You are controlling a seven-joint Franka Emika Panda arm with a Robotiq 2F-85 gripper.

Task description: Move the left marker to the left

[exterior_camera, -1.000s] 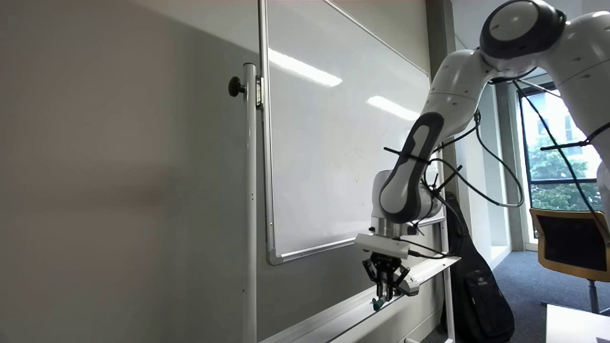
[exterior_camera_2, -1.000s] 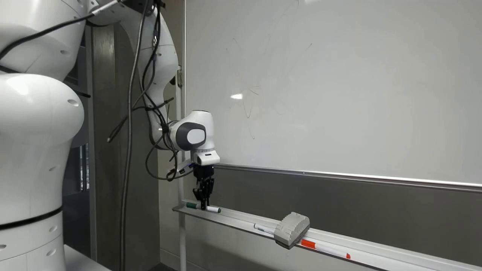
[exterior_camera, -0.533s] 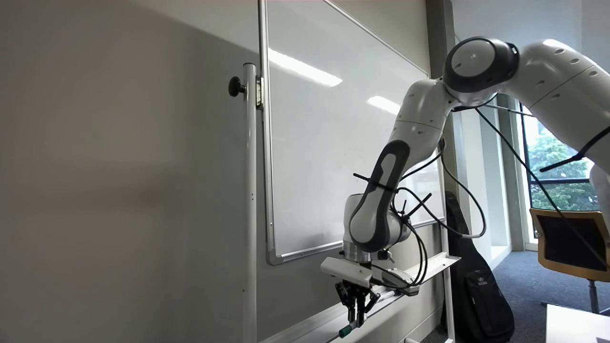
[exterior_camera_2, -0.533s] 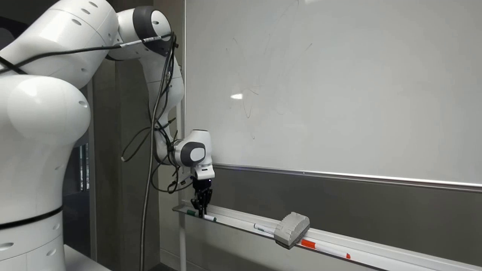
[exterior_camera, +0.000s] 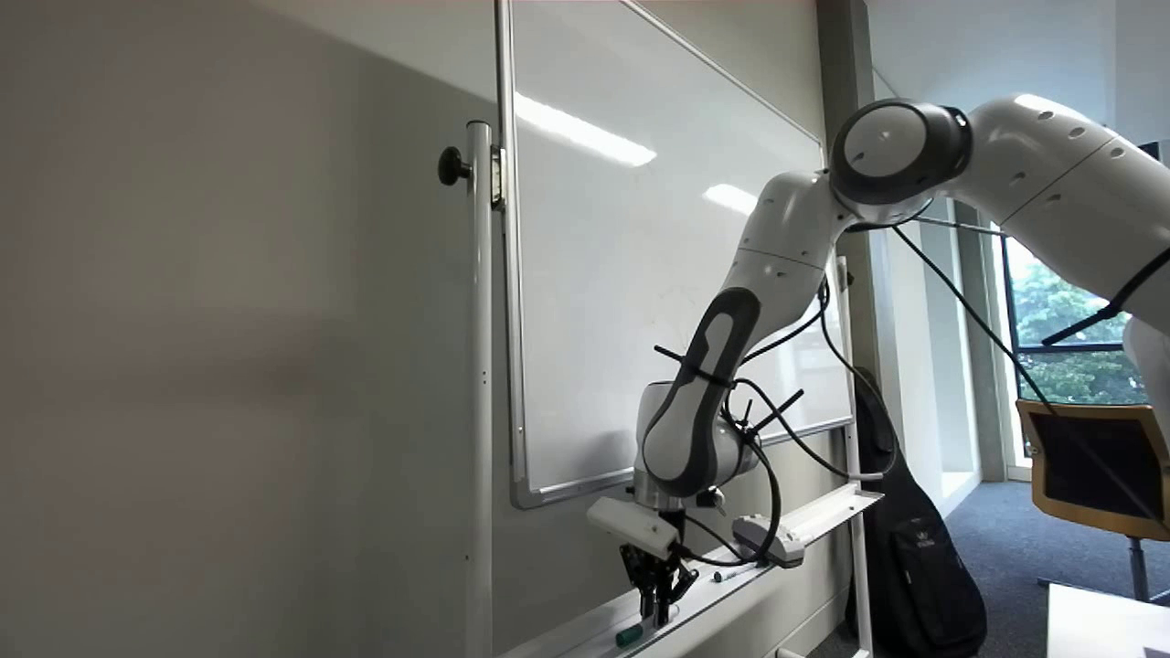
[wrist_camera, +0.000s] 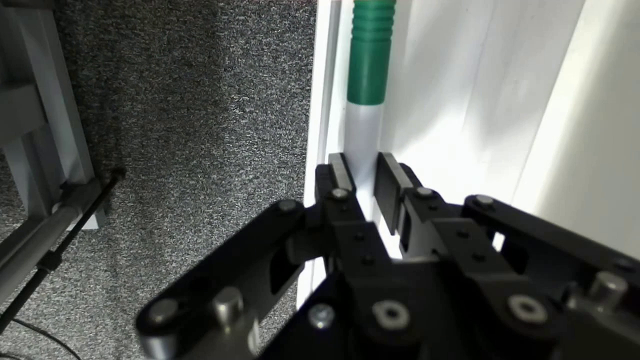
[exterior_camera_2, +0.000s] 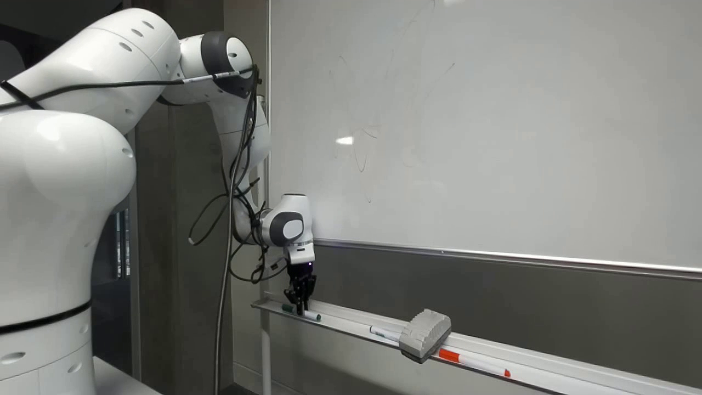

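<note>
The green-and-white marker [exterior_camera_2: 311,315] lies along the tray [exterior_camera_2: 351,318] near its far end, left of the other markers in that exterior view. Its green end [exterior_camera: 629,636] shows in an exterior view, and its green part [wrist_camera: 371,70] shows large in the wrist view. My gripper [wrist_camera: 361,162] points down, its fingertips close on both sides of the marker's white body, with no clear gap. It is shut on the marker. My gripper also shows in both exterior views [exterior_camera: 654,621] [exterior_camera_2: 301,311]. The marker is at the tray surface; whether it touches it, I cannot tell.
A grey eraser [exterior_camera_2: 425,336] sits farther along the tray. A thin white marker [exterior_camera_2: 385,333] lies beside it, and a red-and-white marker [exterior_camera_2: 473,361] on its other side. The whiteboard [exterior_camera_2: 493,137] stands above. A stand post [exterior_camera: 480,393] rises beside the tray.
In an exterior view my arm and gripper have moved left and down, the marker moving with them. In an exterior view they shifted to the tray's front edge, then slightly right.
</note>
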